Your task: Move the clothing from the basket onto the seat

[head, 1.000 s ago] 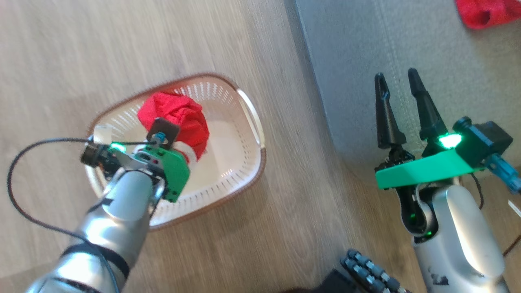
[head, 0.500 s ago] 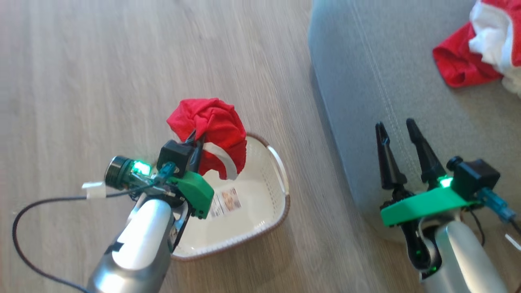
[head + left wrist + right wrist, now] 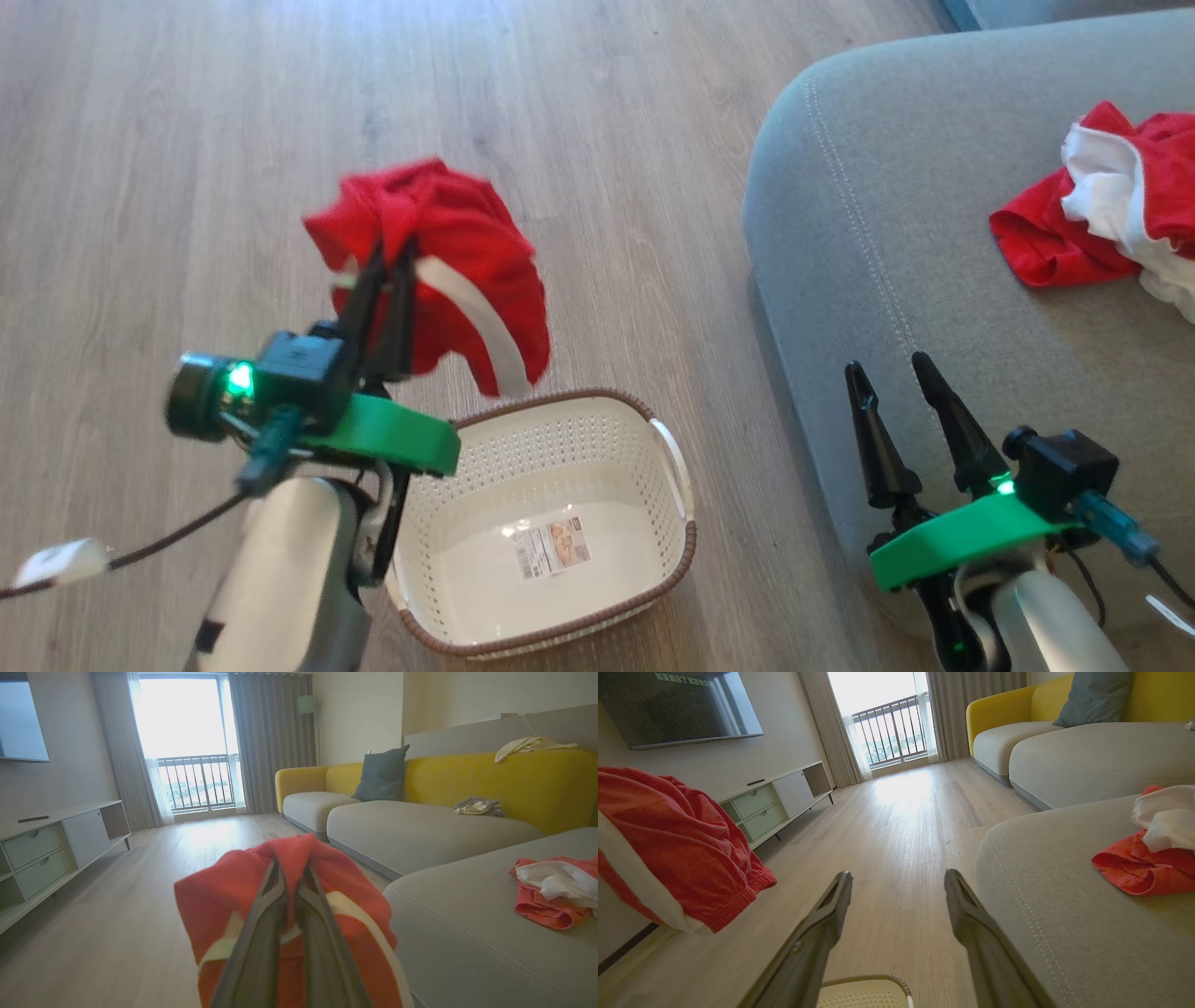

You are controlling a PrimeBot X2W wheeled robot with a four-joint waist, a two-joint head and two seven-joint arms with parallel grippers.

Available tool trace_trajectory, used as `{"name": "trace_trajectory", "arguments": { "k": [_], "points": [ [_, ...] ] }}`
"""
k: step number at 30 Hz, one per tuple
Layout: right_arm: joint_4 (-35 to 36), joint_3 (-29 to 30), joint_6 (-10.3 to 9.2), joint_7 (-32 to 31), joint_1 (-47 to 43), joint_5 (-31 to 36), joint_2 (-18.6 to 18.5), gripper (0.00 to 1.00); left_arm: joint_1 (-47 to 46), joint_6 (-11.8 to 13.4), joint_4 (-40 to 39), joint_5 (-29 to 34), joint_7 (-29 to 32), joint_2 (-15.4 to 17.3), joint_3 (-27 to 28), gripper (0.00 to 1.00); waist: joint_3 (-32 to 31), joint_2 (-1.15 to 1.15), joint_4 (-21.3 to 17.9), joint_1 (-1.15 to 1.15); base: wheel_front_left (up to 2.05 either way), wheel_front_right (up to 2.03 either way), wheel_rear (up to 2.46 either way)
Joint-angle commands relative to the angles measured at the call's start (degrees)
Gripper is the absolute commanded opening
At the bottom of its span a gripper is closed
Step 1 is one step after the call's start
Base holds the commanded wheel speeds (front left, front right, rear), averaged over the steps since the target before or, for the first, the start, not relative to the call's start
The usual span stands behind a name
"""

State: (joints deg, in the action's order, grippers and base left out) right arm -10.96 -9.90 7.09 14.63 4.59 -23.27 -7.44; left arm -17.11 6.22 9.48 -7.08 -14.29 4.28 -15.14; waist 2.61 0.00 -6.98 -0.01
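1. Head view: left gripper [image 3: 394, 247], centre left, clamped a red garment [image 3: 471, 257] (one fold only).
2. Empty basket [image 3: 688, 551] sat lower centre; right gripper [image 3: 885, 364], lower right, gaped.
3. Seat [image 3: 887, 187] at right held the other garment [image 3: 1055, 247]; the thin pinch could slip, dropping cloth on the floor [image 3: 187, 140].

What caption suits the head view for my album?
Left pincer holds a red garment clear of the empty basket; another garment lies on the grey seat.

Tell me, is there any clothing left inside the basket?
No, the basket holds just its paper label; one red garment hangs from the left end effector, and the other garment lies on the seat.
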Motion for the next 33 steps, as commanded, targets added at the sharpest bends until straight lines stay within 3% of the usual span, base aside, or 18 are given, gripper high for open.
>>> {"name": "trace_trajectory", "arguments": {
  "k": [1, 9, 15, 30, 33],
  "points": [
    [2.61, -1.54, 0.40, 0.37, 0.68, -0.29, -0.71, 1.00, -1.38, -0.31, -5.25, -0.51, -0.71, -0.07, 3.48, 0.00, -0.55, 0.00, 0.51, 0.01, 0.00, 0.00, 0.00],
    [4.74, -2.96, 0.40, 0.37, -0.61, -0.10, -1.04, 1.00, -0.09, -2.44, -18.73, -2.73, -0.71, -1.33, 8.15, 0.00, -0.99, 0.00, 1.27, 0.01, 0.00, 0.00, 0.00],
    [5.37, -2.79, 0.40, 0.37, -1.02, 0.14, -0.92, 1.00, -0.38, -2.72, -25.38, -5.42, -0.71, -1.38, 5.69, 0.00, -0.74, 0.00, 1.68, 0.01, 0.00, 0.00, 0.00],
    [6.04, -2.50, 0.40, 0.37, -1.29, 1.00, -0.73, 1.00, 2.04, -7.50, -23.37, -3.11, -0.71, -1.40, -7.56, 0.00, -0.14, 0.00, 2.18, 0.01, 0.00, 0.00, 0.00],
    [6.02, -2.28, 0.40, 0.37, -1.29, 1.56, -0.61, 1.00, 2.36, -7.31, -22.51, -3.18, -0.71, -1.40, -8.83, 0.00, 0.24, 0.00, 2.11, 0.01, 0.00, 0.00, 0.00]
  ]
}}
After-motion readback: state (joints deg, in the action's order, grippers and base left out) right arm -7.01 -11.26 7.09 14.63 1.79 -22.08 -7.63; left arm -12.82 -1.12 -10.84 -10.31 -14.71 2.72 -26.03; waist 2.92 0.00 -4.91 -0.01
